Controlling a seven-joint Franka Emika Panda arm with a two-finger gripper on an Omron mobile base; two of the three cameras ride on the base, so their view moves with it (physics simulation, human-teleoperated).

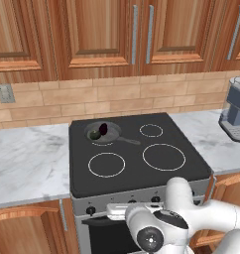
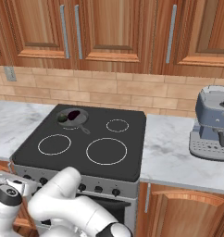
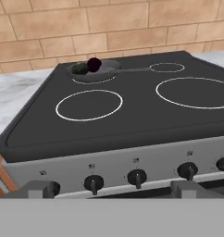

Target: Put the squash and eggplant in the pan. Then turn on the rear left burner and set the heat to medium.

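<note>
The dark grey pan (image 1: 111,133) (image 2: 79,121) (image 3: 107,69) sits at the back left of the black cooktop, over the rear left burner, whose white ring (image 3: 93,82) shows along the pan's near edge. Inside the pan lie the round green squash (image 1: 94,134) (image 2: 62,117) (image 3: 79,68) and the dark purple eggplant (image 1: 104,129) (image 2: 74,114) (image 3: 94,64), side by side. My gripper (image 3: 113,190) is open and holds nothing. It hangs low in front of the stove's knob row, level with the knobs (image 3: 136,176), its fingertips (image 3: 40,189) spread wide.
Three more burner rings mark the cooktop (image 1: 164,157). A row of dark knobs (image 1: 91,210) runs along the stove front. Marble counter (image 1: 28,158) flanks the stove. A grey coffee machine (image 2: 213,125) stands on the right counter. Wooden cabinets hang above.
</note>
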